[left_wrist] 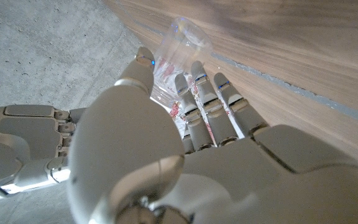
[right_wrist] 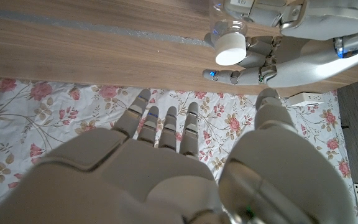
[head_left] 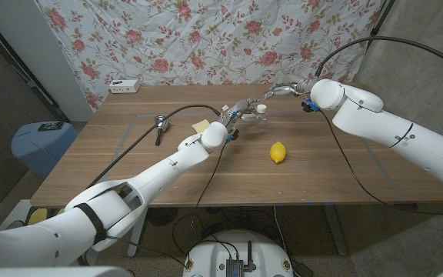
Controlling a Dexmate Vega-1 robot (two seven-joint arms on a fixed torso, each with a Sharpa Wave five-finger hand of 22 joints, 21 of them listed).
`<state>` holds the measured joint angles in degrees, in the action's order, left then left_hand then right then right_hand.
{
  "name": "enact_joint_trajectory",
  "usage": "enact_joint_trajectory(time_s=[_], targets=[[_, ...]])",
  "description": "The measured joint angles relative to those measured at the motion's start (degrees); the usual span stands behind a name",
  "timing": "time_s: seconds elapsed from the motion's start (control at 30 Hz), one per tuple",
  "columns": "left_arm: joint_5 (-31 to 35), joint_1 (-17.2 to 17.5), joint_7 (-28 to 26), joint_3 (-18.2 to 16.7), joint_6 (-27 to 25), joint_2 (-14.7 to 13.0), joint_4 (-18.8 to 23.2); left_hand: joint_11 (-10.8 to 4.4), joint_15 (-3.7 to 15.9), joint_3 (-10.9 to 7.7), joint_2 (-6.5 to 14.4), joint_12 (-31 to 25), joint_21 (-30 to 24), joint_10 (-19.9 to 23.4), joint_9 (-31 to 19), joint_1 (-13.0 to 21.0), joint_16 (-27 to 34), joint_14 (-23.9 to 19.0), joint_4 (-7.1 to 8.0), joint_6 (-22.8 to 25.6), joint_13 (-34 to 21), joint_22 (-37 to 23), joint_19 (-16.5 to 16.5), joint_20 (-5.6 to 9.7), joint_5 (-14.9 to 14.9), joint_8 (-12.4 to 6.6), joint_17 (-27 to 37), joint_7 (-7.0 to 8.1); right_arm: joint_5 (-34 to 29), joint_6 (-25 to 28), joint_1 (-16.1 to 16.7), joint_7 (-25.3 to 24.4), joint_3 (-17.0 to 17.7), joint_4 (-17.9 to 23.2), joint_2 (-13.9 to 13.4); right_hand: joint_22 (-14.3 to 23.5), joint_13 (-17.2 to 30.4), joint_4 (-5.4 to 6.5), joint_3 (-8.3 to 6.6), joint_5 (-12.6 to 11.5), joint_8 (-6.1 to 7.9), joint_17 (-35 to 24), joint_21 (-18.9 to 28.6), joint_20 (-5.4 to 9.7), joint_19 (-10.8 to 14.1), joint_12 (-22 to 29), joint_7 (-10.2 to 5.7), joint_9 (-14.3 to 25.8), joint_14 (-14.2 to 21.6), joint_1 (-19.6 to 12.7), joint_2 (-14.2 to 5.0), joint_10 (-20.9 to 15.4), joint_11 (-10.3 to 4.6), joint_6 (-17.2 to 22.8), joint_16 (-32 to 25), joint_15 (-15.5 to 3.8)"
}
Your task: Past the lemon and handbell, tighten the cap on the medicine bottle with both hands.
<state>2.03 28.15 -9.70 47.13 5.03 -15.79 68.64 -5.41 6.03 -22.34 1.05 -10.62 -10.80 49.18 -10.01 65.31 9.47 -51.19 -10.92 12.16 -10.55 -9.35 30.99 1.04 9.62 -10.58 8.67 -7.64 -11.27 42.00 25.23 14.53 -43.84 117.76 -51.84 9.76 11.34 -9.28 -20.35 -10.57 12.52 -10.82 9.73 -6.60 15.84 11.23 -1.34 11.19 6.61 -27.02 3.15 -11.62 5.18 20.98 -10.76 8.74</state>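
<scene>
Near the far edge of the wooden table [head_left: 337,173], past its middle, the robot's left hand [head_left: 235,117] grips a clear plastic medicine bottle [left_wrist: 178,53] around its body, holding it lifted above the tabletop. Its round white cap [right_wrist: 230,48] points toward the right hand [head_left: 284,91], which waits just beside it with fingers spread, holding nothing. A yellow lemon [head_left: 278,152] lies nearer the front edge; a metal handbell [head_left: 160,123] lies toward the left edge. To tighten well, the left hand should probably keep the bottle steady while the right closes squarely round the cap before twisting.
</scene>
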Motion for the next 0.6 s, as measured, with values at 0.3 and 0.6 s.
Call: enact_joint_trajectory(time_s=[0.3,0.6], targets=[[0.1,-0.3,0.0,0.2,0.7,0.3,-0.6,0.00,0.00,-0.59,-0.4,-0.2,0.2,0.0,0.0,0.4,-0.2,0.0,0.26,0.0,0.0,0.0,-0.2,0.21,0.0,0.00,0.0,0.00,-2.6,0.5,-2.0,3.4,-2.0,-0.7,0.8,0.0,0.3,-0.01,0.00,0.0,-0.47,0.0,0.2,-1.84,-1.0,-0.2,0.31,0.2,-1.5,-0.4,0.21,1.8,1.83,-0.2,0.0,2.56],[0.2,-0.4,0.2,0.4,1.2,0.4,-1.0,0.00,0.00,-0.60,-0.3,-0.2,0.2,0.0,0.0,0.3,-0.2,0.0,0.27,0.0,0.0,0.0,-0.2,0.21,-0.1,0.00,0.0,0.01,-4.9,1.2,-3.6,6.8,-3.7,-1.1,1.3,-0.2,0.3,0.19,-0.25,0.0,-0.47,0.0,0.5,-2.12,-1.3,-0.2,1.77,0.2,-1.6,-1.4,0.16,2.7,2.74,0.3,0.0,3.05]])
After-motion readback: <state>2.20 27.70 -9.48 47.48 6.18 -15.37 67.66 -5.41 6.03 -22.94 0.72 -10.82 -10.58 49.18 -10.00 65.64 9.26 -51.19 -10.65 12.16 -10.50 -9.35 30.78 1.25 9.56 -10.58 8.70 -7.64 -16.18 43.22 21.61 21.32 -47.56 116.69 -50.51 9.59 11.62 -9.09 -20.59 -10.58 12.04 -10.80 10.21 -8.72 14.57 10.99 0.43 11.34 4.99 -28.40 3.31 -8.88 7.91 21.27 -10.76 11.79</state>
